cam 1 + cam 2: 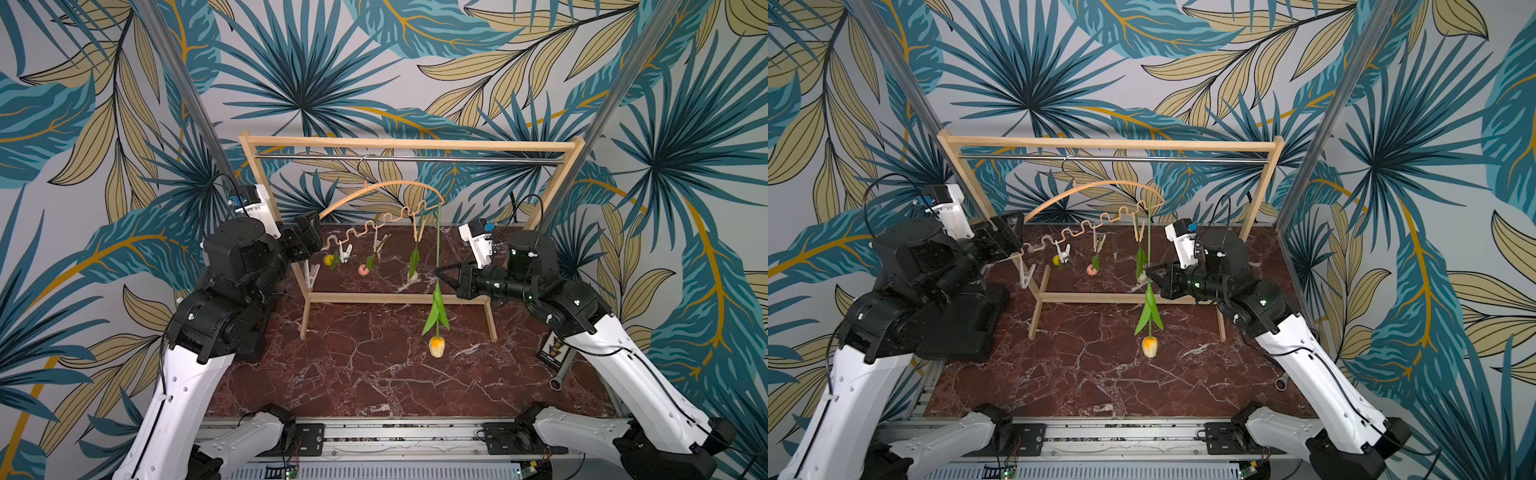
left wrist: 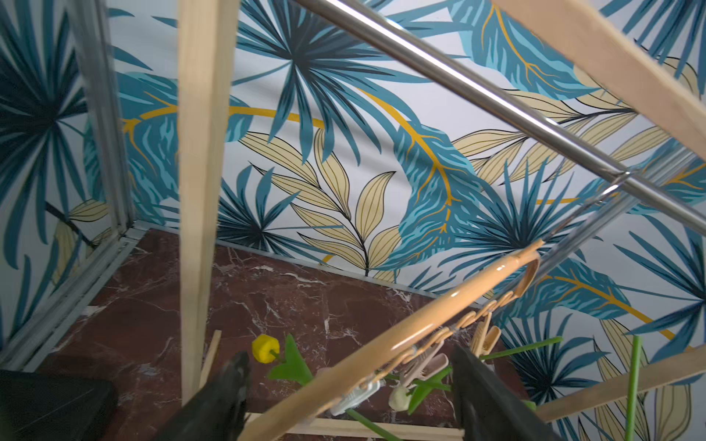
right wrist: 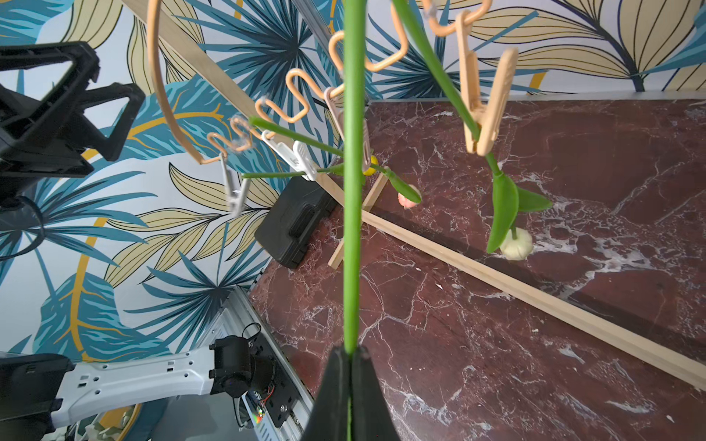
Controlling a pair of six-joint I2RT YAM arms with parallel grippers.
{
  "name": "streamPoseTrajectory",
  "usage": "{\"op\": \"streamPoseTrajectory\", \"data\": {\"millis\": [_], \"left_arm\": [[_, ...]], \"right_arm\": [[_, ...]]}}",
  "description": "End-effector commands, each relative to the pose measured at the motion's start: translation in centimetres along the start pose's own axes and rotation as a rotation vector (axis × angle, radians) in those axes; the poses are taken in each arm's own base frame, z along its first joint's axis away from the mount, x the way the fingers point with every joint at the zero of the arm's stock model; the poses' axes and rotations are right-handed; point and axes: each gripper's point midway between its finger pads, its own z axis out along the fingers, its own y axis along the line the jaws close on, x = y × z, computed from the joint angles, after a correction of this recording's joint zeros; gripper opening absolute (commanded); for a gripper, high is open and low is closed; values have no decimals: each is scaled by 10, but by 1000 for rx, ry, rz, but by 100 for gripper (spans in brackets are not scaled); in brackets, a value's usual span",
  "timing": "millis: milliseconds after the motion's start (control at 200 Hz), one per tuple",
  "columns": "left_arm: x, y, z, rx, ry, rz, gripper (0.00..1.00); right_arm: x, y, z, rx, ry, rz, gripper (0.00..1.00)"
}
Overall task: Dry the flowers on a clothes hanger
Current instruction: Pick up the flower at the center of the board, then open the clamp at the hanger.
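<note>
**Last tulip: get it onto a pin**

You are on the last flower. Three tulips already hang head-down from pins on the clothes hanger (image 1: 399, 182). The yellow tulip (image 1: 329, 260) is nearest the hanger's low end. Then comes the pink tulip (image 1: 363, 270). The cream-white tulip (image 1: 412, 276) is nearer the hanger's high end. The hanger hangs by its hook from the metal rod (image 1: 457, 159), and it is tilted.

Your right gripper (image 1: 438, 272) has the yellow-orange tulip (image 1: 436, 346). Its fingers (image 3: 332, 389) are pinched tight on the green stem, part-way along. The flower hangs straight down, with its head far below the hanger. The top of its stem is just beside the hanger's high end.

Your left gripper (image 1: 311, 233) is at the hanger's low end. Its fingers (image 2: 229, 389) are wide apart and hold nothing. In the left wrist view the hanger's arch runs between them. I cannot tell if they touch it.

The only empty pin I can see is the white clothespin (image 3: 233, 191), which dangles under the hanger's low end. I think the stem's top must go into a pin's mouth, and the pin must be squeezed open first. The hanger can swing, so you should go slowly.

I can see no brand, label or words to read anywhere.
</note>
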Motion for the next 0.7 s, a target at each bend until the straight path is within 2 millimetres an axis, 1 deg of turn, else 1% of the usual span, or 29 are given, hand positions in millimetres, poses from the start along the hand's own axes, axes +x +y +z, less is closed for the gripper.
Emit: {"op": "streamPoseTrajectory", "data": {"millis": [0, 140, 280, 371, 431, 501, 561, 666, 696], "left_arm": [[4, 26, -7, -102, -10, 1, 85], [19, 36, -5, -107, 25, -42, 84], [23, 29, -12, -13, -14, -80, 84], [36, 33, -6, -20, 20, -100, 84], [46, 30, -1, 5, 53, -113, 84], [53, 26, 2, 32, 76, -120, 83], [54, 24, 2, 45, 80, -121, 83], [54, 16, 1, 103, 68, -116, 83], [57, 8, 0, 149, 86, -115, 83]], "right_arm": [[-3, 1, 2, 4, -15, -6, 0], [-1, 4, 7, 17, -18, -24, 0], [-1, 13, 14, 0, -33, -40, 0], [2, 16, 19, -1, -20, -58, 0], [4, 18, 21, -4, -16, -64, 0], [6, 22, 23, -11, -18, -69, 0], [7, 26, 24, -21, -24, -76, 0], [6, 32, 25, -29, -28, -93, 1], [6, 34, 24, -33, -28, -100, 1]]}}
